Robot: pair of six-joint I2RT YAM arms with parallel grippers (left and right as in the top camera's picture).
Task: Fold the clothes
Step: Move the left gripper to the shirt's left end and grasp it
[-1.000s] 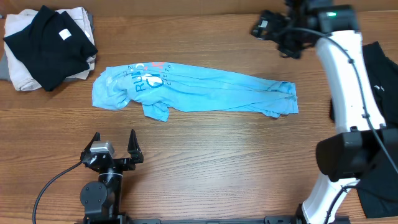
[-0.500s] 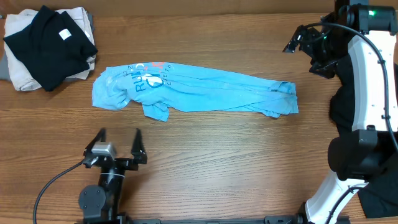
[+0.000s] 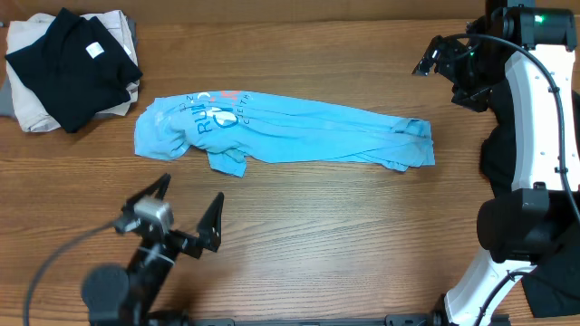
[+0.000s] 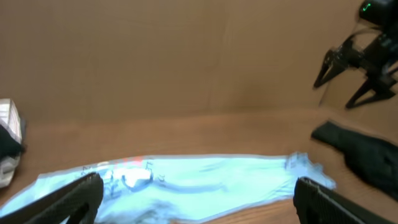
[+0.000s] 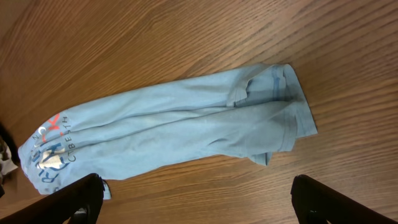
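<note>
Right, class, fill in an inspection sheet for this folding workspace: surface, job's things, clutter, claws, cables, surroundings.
Surface: wood-grain table.
Job's things: light blue T-shirt, unfolded, bunched into a long strip, printed end to the left.
Clutter: black garment on beige cloth at the far left corner; black cloth at the right edge.
Claws: left claw open, apart from the shirt; right claw open, holding nothing.
Cables: grey cable trails from the left arm; black cable runs along the right arm.
Surroundings: plain brown wall behind the table.

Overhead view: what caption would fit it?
Light blue printed T-shirt bunched on wooden table; left gripper and right gripper open, clear of it.
</note>
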